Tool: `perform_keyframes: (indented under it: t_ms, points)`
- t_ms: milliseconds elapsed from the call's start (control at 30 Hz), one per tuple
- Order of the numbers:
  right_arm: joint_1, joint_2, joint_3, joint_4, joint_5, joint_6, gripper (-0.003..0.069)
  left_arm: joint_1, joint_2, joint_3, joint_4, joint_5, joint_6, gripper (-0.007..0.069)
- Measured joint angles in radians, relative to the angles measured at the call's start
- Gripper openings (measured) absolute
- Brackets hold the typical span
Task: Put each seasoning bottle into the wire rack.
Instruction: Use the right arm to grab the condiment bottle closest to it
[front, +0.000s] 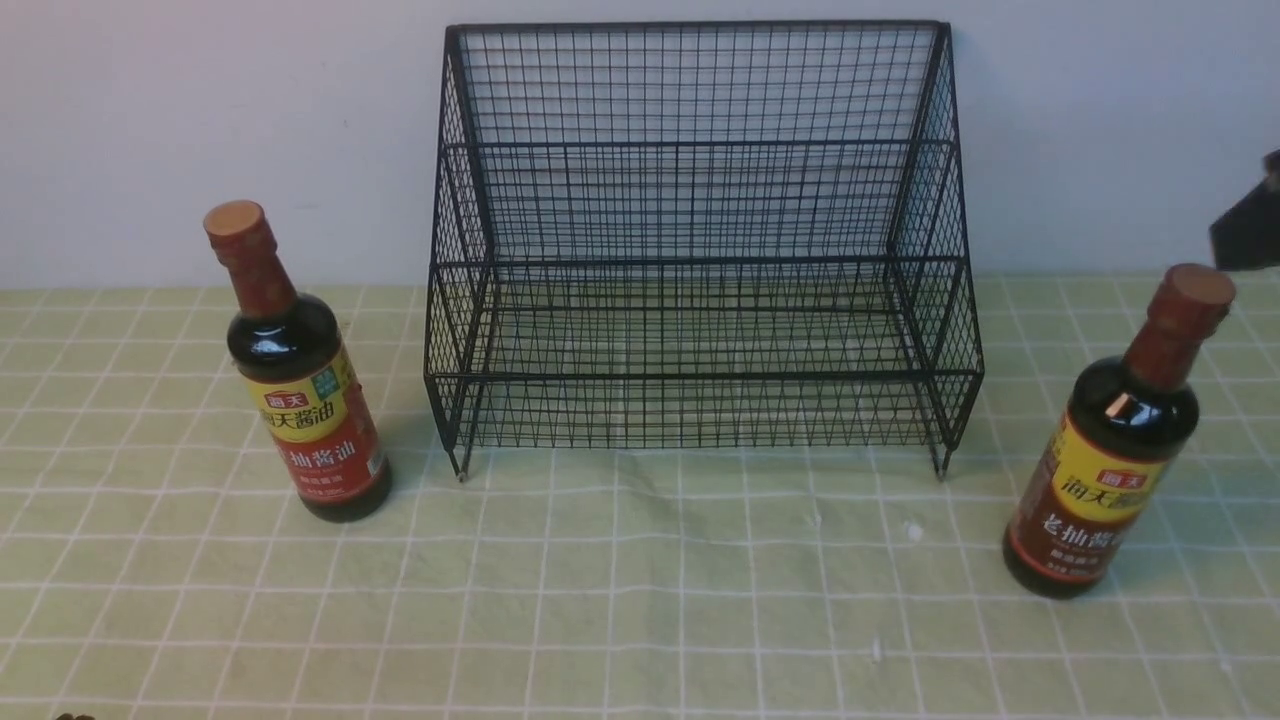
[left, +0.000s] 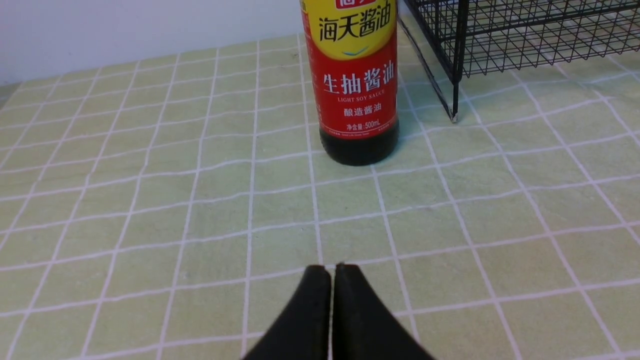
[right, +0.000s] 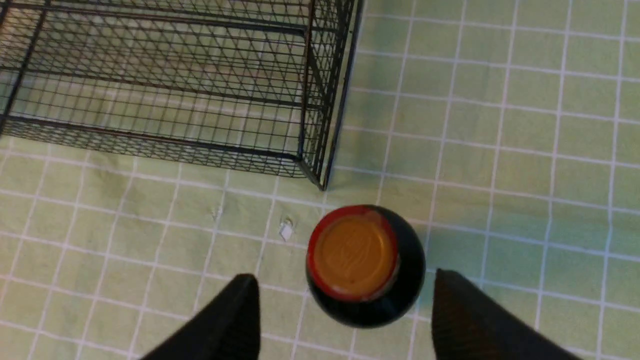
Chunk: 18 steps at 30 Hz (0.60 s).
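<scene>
Green checked cloth (front: 640, 620) covers the table, with a pale wall behind. At the centre of the front view stands the rack (front: 700, 380), with both tiers bare. The left bottle (front: 300, 380) stands upright at the left of the frame, just beside the rack's left foot. The right bottle (front: 1110, 450) stands at the lower right, near the rack's right foot but apart from it. Neither is racked yet, and I judge the step in hand to be the approach for the first pick, on the right.

The right gripper (right: 345, 277) hangs over the right bottle, looking down on its tan cap (right: 355, 255). Its jaws are spread wide, one to each side of the bottle's shoulder, and touch nothing (in the front view only a dark corner of it shows at the right edge). The next move likely calls for a straight descent until the fingers straddle the neck or body. A firm close should come before any lift, since a tall bottle tips easily. The left gripper (left: 332, 270) sits low over the cloth, short of the left bottle, jaws pressed together and holding nothing.
</scene>
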Motion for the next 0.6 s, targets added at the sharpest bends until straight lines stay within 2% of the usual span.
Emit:
perform_keyframes:
  t_ms: [133, 267, 433, 533, 600]
  points:
    - [0.000, 0.087, 0.000, -0.002, -0.016, -0.017, 0.0544, 0.000, 0.000, 0.000, 0.000, 0.000, 0.000, -0.0010]
    - [0.000, 0.144, 0.000, 0.000, -0.028, -0.032, 0.0571, 0.000, 0.000, 0.000, 0.000, 0.000, 0.000, -0.0010]
    - [0.000, 0.178, 0.000, -0.001, -0.044, -0.028, 0.0566, 0.000, 0.000, 0.000, 0.000, 0.000, 0.000, -0.0010]
    - [0.000, 0.190, 0.000, -0.001, -0.042, -0.024, 0.0524, 0.000, 0.000, 0.000, 0.000, 0.000, 0.000, -0.0010]
    - [0.000, 0.196, 0.000, -0.001, -0.041, -0.023, 0.0461, 0.000, 0.000, 0.000, 0.000, 0.000, 0.000, -0.0010]
